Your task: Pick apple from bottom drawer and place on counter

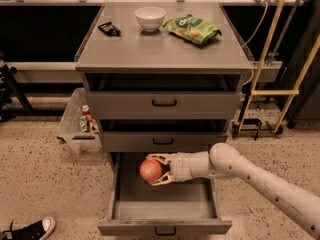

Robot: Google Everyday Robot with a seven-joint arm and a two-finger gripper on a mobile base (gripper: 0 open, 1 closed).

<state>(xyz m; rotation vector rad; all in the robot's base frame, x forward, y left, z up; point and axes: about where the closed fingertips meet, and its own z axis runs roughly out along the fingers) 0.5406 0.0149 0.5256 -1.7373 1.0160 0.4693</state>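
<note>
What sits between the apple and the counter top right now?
In the camera view, two drawer fronts: middle drawer and top drawer. The pincer grips the apple over the open bottom drawer, below the counter.

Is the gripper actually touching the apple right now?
Touching. The camera view shows the gripper with its fingers pressed against the top and underside of the apple, holding it over the open bottom drawer.
</note>
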